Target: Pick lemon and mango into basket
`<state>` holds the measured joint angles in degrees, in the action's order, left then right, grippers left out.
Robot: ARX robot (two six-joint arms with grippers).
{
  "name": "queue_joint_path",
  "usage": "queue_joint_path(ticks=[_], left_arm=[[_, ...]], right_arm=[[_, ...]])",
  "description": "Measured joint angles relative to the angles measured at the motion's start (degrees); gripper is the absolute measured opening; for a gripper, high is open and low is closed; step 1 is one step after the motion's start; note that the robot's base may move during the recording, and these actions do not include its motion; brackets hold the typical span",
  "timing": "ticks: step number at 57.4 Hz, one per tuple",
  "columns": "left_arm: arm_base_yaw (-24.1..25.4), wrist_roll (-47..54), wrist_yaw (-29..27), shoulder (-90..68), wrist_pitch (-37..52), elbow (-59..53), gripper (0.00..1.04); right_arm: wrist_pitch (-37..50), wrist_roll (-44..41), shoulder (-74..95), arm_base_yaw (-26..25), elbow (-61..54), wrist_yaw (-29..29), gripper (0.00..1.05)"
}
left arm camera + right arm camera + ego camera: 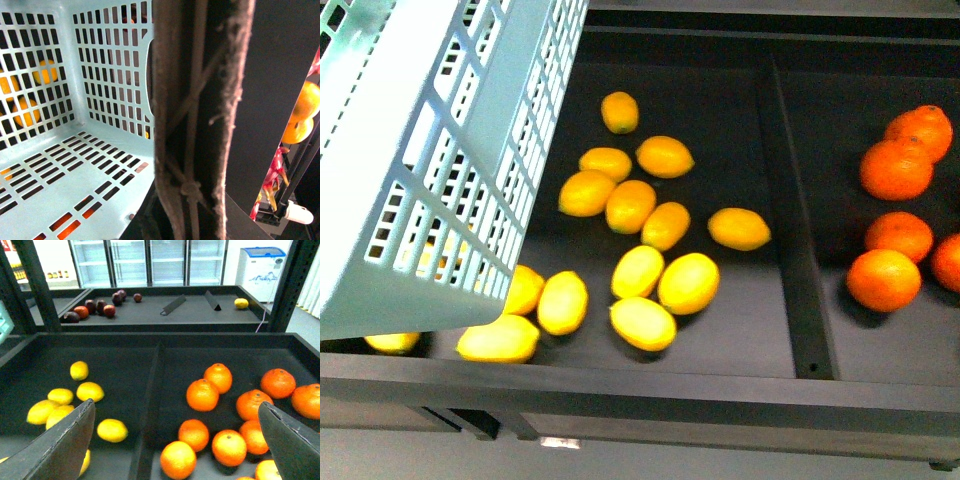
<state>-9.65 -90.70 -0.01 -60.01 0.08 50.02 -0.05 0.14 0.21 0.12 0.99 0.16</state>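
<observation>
One lemon, long axis crosswise, right of tilted basket; right hand open (left hand's state unclear).

basket: 1 | lemons: 14 in front view | oranges: 5 in front view, at least 9 in right wrist view | dark red fruits, far bin: about 8

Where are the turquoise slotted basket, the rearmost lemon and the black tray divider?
light turquoise slotted plastic basket (390, 300), front view, solid band of wall.
rearmost small oval yellow lemon (619, 112), front view, centre of skin.
black tray divider (790, 230), front view, mid-length.
</observation>
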Motion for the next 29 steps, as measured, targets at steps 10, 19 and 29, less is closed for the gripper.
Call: queue_joint_path(ticks=[10, 19, 29], left_arm=[[0.02, -0.02, -0.04, 0.00, 0.00, 0.00, 0.06], [0.02, -0.02, -0.15, 0.00, 0.00, 0.00, 0.06], [0.02, -0.04, -0.04, -0.11, 0.00, 0.00, 0.06]], right_arm=[[-0.02, 0.02, 0.00, -0.02, 0.00, -0.02, 0.96], [-0.02, 0.00, -0.02, -0.02, 0.00, -0.04, 0.96], [-0.02, 0.00, -0.02, -0.02, 0.00, -0.15, 0.96]])
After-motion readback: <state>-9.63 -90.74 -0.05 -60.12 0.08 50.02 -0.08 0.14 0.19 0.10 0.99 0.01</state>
